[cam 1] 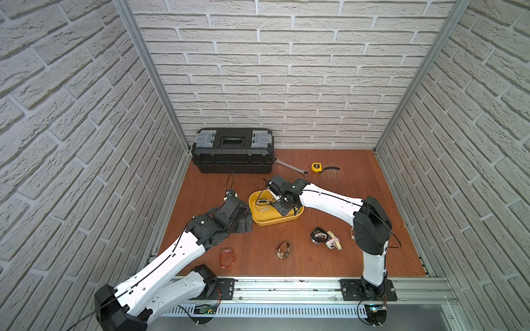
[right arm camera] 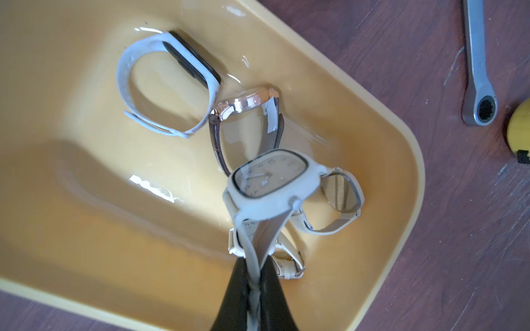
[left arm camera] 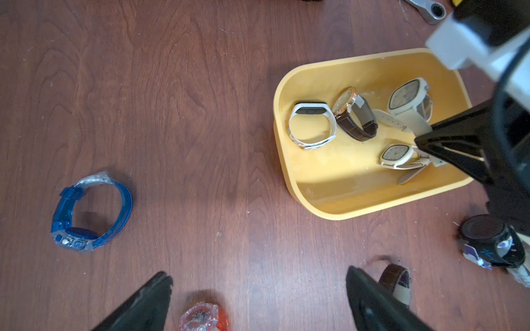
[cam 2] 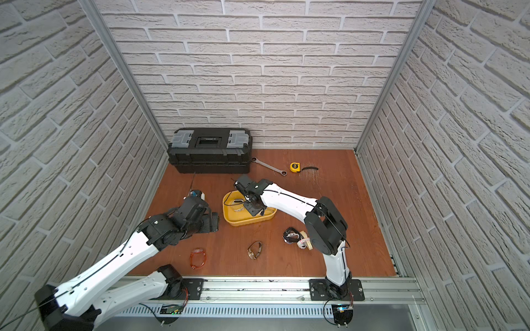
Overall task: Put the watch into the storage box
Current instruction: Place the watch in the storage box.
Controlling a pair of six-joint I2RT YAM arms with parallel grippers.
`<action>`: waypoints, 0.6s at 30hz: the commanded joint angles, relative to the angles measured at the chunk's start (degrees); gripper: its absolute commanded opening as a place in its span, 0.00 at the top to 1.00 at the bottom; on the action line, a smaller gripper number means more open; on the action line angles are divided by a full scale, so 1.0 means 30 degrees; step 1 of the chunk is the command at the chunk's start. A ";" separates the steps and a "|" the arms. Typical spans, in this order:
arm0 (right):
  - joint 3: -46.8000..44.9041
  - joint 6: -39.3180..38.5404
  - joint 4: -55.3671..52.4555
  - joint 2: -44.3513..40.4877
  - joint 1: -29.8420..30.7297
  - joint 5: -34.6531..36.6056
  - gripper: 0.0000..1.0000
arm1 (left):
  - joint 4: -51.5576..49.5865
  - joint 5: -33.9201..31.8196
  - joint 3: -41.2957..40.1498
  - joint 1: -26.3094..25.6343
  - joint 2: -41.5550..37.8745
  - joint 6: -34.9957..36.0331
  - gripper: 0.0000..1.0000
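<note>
Watch (right arm camera: 269, 180) pinched by right fingers (right arm camera: 233, 298); left fingers (left arm camera: 372, 303) wide

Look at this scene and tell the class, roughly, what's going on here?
The right gripper is shut on the strap of a cream watch, holding it over the inside of the yellow storage box. A white band, a brown-strapped watch and a second cream watch already lie in it. The left gripper hangs open and empty over the table beside the box. More watches, among them a blue watch and an orange watch, lie on the table.
</note>
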 commanded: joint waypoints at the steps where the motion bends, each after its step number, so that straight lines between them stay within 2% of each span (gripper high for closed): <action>1: -0.0487 -0.1190 0.0490 0.0728 0.0033 0.0817 0.98 | 0.0336 -0.0189 -0.0178 0.0178 -0.0229 0.0038 0.02; 15: -0.2339 -0.1509 0.1744 0.0416 0.0028 0.0404 0.98 | 0.0616 0.0038 -0.0338 0.0357 0.0217 0.0133 0.02; 16: -0.2335 -0.1501 0.1731 0.0354 0.0030 0.0330 0.96 | 0.0635 0.0048 -0.0357 0.0372 0.0248 0.0144 0.02; 18: -0.2371 -0.1524 0.1745 0.0233 0.0031 0.0152 0.85 | 0.0700 0.0070 -0.0358 0.0387 0.0294 0.0120 0.02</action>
